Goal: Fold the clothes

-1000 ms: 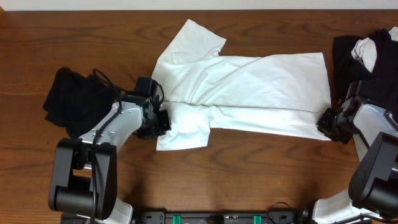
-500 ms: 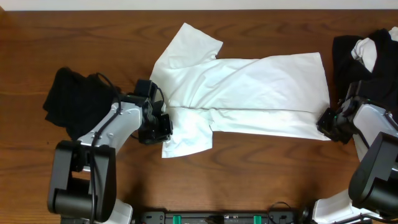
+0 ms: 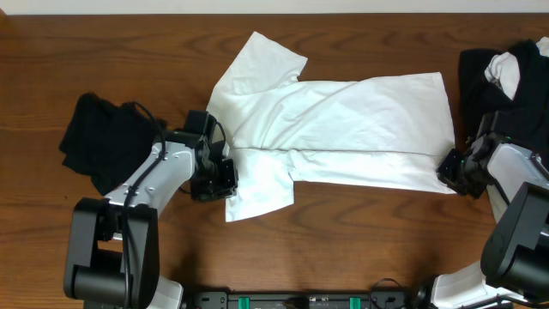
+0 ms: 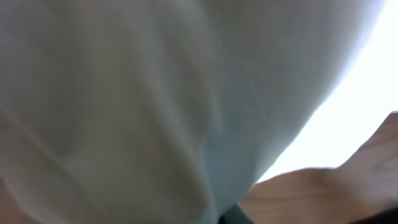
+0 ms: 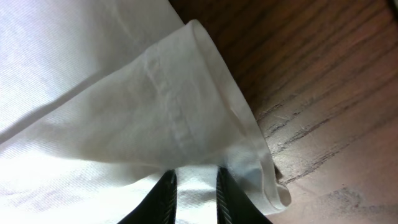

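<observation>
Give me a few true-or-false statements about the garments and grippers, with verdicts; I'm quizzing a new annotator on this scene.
1. The white T-shirt lies spread on the table between the two arms. True.
2. The black garment lies on top of the white T-shirt. False: it sits apart on the wood, on the left side.
3. The right gripper is shut on a hem corner of the white T-shirt. True.
4. The left gripper is over the black garment. False: it is at the white T-shirt's edge by a sleeve, shut on the fabric.
5. The pile at the right edge is all white. False: mostly black, with a white piece.
</observation>
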